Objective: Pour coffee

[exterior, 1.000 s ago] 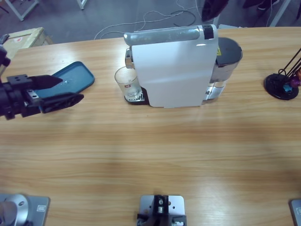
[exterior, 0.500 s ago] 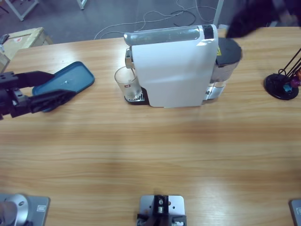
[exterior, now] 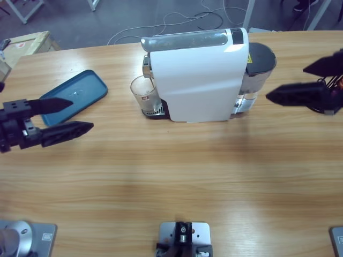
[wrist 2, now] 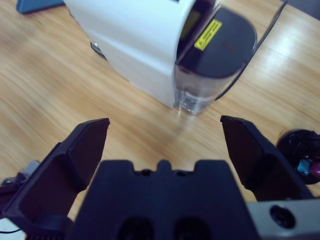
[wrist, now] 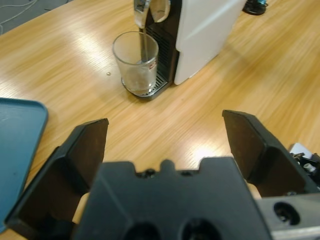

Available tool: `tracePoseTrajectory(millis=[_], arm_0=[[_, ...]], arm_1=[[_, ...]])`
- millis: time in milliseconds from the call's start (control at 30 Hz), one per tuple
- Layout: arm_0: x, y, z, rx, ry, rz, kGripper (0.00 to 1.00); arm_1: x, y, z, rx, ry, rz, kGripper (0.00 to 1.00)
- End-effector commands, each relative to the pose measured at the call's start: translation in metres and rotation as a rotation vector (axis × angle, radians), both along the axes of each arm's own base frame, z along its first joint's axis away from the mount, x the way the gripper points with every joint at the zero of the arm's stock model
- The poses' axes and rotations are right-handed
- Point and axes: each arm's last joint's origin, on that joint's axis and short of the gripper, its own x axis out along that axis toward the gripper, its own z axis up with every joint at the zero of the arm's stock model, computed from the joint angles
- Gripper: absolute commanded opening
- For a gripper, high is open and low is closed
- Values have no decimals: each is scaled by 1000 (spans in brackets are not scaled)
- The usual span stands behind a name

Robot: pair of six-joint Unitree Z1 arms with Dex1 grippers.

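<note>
A white coffee machine (exterior: 198, 80) stands at the table's back middle. A clear glass (exterior: 144, 92) sits on the machine's drip grate under the spout. My left gripper (exterior: 80, 114) hovers open over the table left of the glass, well apart from it. In the left wrist view the glass (wrist: 136, 62) and the machine (wrist: 205, 30) lie ahead of the open left gripper (wrist: 165, 135). My right gripper (exterior: 286, 81) is open at the right, pointing at the machine's dark water tank (exterior: 258, 67). The right wrist view looks past the right gripper (wrist 2: 165, 135) at the tank (wrist 2: 215, 55).
A blue tray (exterior: 80, 91) lies at the left, just behind the left gripper. A black stand (exterior: 321, 99) with coloured capsules is at the far right, behind the right gripper. Cables run across the floor beyond the table's far edge.
The right gripper has come into view from the upper right and now sits beside the water tank. The left gripper drew back left, then came right again, a little nearer the front.
</note>
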Motion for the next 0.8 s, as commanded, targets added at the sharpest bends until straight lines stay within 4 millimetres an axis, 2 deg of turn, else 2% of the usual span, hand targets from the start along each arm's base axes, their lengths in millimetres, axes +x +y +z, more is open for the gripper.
tracePoseTrajectory(millis=[33, 233, 800], arm_0=[[4, -4, -4, 29, -5, -16, 987], [6, -6, 0, 31, -27, -26, 987], [6, -8, -4, 32, -2, -53, 987]], arm_1=[[-17, -12, -19, -42, 8, 47, 1000], [-26, -21, -18, -34, -14, 36, 1000], [-26, -22, -17, -27, -23, 29, 1000]])
